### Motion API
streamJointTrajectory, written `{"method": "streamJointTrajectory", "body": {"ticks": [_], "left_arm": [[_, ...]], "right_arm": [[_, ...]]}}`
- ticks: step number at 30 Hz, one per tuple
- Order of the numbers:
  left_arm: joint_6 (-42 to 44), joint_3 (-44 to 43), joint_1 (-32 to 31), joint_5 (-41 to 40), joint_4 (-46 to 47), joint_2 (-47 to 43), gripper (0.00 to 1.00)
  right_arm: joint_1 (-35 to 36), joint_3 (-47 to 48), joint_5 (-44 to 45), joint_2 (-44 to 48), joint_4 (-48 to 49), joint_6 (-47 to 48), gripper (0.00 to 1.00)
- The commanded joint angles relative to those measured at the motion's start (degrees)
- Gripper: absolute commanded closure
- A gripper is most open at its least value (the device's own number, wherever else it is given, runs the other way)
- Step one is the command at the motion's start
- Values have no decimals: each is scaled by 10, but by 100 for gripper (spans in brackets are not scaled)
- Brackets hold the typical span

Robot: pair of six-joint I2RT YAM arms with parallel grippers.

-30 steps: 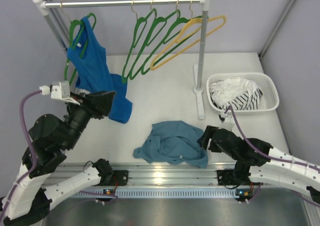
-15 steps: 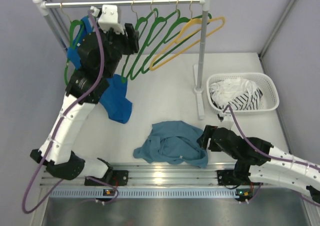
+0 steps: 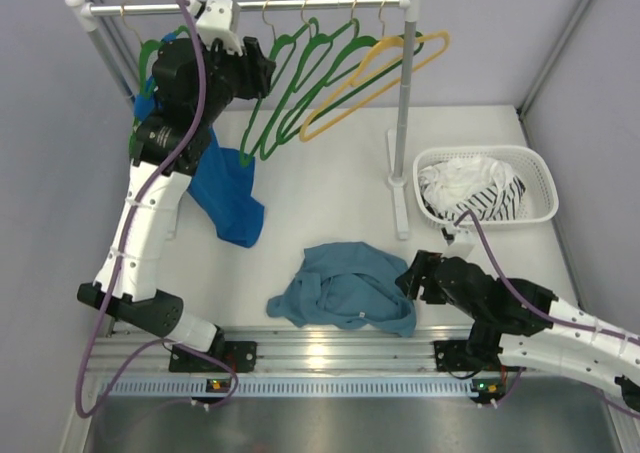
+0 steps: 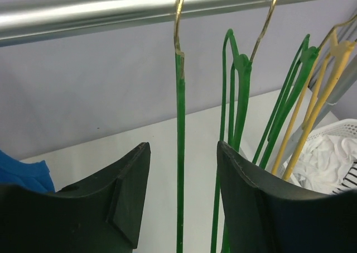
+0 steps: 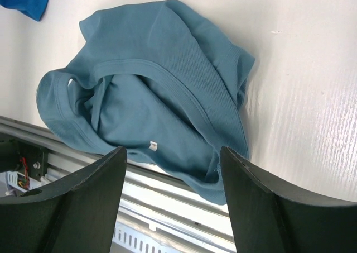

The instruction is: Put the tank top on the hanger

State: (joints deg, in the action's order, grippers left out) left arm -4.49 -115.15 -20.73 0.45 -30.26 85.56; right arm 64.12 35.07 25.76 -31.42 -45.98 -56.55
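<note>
Tank top: dusty teal, crumpled heap on table, front edge. Hanger: thin green, hanging from rail.

left hand straddles the hanger, slack both sides, rail tight overhead. next green hangers crowd its right, royal-blue top hangs left. bare desk between royal-blue top and rack post; basket beyond post.

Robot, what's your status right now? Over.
Left jaws open, straddling green hanger on rail. Right jaws open beside tank top, crumpled on table, unheld. Neighbouring hangers close by.
</note>
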Motion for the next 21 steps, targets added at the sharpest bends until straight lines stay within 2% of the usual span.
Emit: {"method": "streamJointTrajectory", "body": {"ticks": [1,12,21], "left_arm": [[-2,-10,1,39,4,15,44],[11,27,1,33,2,32,50],[18,34,1,31,-2,39,61]], "right_arm": [[5,17,-4,10,2,4,32],[5,4,-7,20,4,6,33],[5,0,-8,29,-1,7,33]]}}
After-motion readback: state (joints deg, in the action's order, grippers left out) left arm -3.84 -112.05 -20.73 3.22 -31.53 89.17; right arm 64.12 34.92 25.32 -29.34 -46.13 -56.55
